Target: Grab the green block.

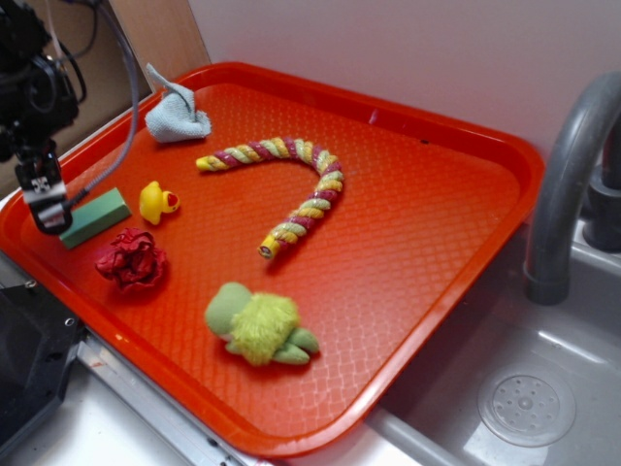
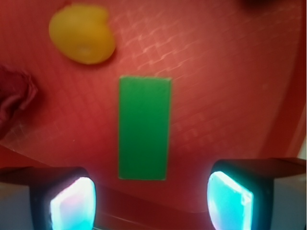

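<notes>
- Fingers of the black robot gripper stand apart, one at each lower corner of the wrist view, with nothing between them; their inner pads glow pale cyan.
- In the exterior view the gripper hangs at the tray's 9 o'clock edge, just over the near end of the small matte green rectangular block; contact cannot be judged.
- From the wrist, the green block lies flat with its long axis running 12 to 6 o'clock, its lower end level with the finger tops and clear of both fingers.
- Orange-red plastic tray with a waffle texture carries everything.
- Small yellow rubber duck sits at the block's 3 o'clock in the exterior view, just beside it, apart.
- Crumpled dark red cloth flower lies at the block's 5 o'clock, near.
- Fuzzy lime-green plush toy rests toward the tray's 6 o'clock edge.
- Twisted rope of yellow, green and maroon strands curves across the tray's middle.
- Grey-blue crumpled rag sits near the 11 o'clock corner.
- Grey faucet rises beside the tray at 3 o'clock.
</notes>
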Tool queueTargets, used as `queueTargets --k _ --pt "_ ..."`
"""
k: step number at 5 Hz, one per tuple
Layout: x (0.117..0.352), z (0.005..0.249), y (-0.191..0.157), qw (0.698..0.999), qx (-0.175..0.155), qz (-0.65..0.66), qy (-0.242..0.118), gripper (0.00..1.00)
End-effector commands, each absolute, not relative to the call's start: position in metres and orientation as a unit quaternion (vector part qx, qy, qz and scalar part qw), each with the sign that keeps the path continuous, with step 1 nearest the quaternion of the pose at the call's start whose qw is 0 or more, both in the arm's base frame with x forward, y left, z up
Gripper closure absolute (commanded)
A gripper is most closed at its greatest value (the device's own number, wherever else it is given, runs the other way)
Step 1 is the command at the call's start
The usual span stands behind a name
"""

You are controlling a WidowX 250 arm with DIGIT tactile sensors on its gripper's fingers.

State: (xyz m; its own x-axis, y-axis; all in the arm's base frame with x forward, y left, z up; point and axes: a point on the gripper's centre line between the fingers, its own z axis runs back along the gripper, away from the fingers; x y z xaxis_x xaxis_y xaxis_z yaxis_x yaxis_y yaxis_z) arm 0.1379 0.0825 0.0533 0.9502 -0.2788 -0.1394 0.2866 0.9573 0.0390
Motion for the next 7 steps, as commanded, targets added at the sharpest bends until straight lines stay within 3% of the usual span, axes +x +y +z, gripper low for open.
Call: queueTargets --k 1,5,6,7 --pt "0.139 0.036 0.093 0.986 0.083 -0.116 0.09 0.0" --pt "0.131 0.016 0.079 0.981 0.073 -0.146 0.1 0.0" --pt "0.129 0.014 0.081 0.984 0.076 -0.127 0.097 0.79" --pt "0.131 0.014 0.088 0.984 0.072 -0.131 0.098 1.0"
